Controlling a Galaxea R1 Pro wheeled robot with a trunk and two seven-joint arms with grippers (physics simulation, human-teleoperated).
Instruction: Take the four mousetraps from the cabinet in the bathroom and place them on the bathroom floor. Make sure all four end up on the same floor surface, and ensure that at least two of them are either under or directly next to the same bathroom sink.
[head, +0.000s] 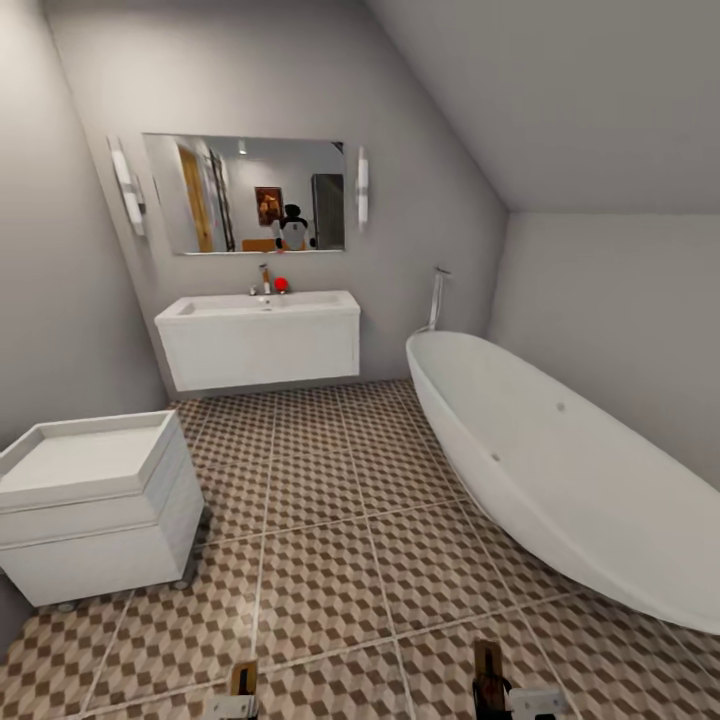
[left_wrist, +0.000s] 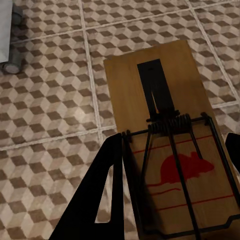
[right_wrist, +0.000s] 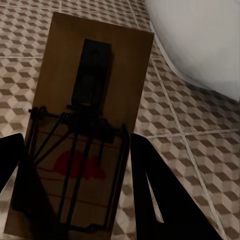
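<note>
Each hand pinches 1 mousetrap above the bathroom floor (head: 330, 500): left hand (left_wrist: 172, 200) on its mousetrap (left_wrist: 165, 135), right hand (right_wrist: 75, 190) on its mousetrap (right_wrist: 87, 125). Light, stiff boards; grip the edges, clear of the springs.

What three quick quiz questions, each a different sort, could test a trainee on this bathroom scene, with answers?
1. True or false: each hand carries a mousetrap.
2. What stands right of the sink? A) bathtub B) toilet C) shower stall
3. Fill in: the red item sits on the sink beside the ____.

Key:
1. True: the left hand grips the left mousetrap, the right hand grips the right mousetrap, above the bathroom floor.
2. A, the bathtub.
3. Faucet; the red item is too small to identify.
</note>
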